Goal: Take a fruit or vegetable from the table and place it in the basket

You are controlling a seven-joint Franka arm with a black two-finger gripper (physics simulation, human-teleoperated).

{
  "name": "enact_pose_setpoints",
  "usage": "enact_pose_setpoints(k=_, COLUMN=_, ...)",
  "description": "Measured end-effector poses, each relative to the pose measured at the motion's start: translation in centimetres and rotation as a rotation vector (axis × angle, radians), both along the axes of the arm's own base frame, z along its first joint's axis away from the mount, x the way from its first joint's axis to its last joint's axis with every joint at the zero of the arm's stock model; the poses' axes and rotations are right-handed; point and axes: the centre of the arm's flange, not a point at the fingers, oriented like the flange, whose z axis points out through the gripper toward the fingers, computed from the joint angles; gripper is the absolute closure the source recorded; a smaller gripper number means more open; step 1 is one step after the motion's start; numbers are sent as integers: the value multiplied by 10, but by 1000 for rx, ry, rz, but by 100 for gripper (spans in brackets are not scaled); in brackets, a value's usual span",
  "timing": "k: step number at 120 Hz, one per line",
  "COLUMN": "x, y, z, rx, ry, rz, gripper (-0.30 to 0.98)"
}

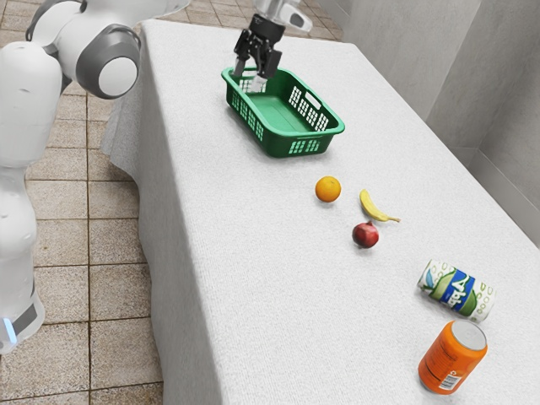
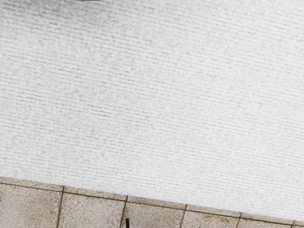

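My gripper [image 1: 256, 71] is open, with its two dark fingers apart, and overlaps the far left corner of the green basket [image 1: 291, 133] in the exterior view. Its exact height over the rim I cannot tell. An orange [image 1: 327, 189] lies on the table just nearer the camera than the basket. A yellow banana [image 1: 373, 207] and a dark red pomegranate [image 1: 365, 234] lie close by, toward the exterior view's right. No fruit is visible inside the basket.
A green-and-white can [image 1: 456, 290] lies on its side, and an orange can [image 1: 452, 357] stands nearer the camera. The wrist view has white tablecloth [image 2: 156, 109], the table's edge and floor tiles [image 2: 92, 206], plus a green sliver [image 2: 89, 0].
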Motion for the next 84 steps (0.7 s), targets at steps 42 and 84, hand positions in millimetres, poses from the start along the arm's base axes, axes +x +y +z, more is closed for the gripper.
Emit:
enact_pose_setpoints(k=42, x=-40, y=-18, z=127, rx=98, ry=-325, rz=-125, gripper=0)
enact_pose_setpoints(k=84, x=130, y=-215, z=28, rx=142, ry=-448, rz=-919, gripper=0)
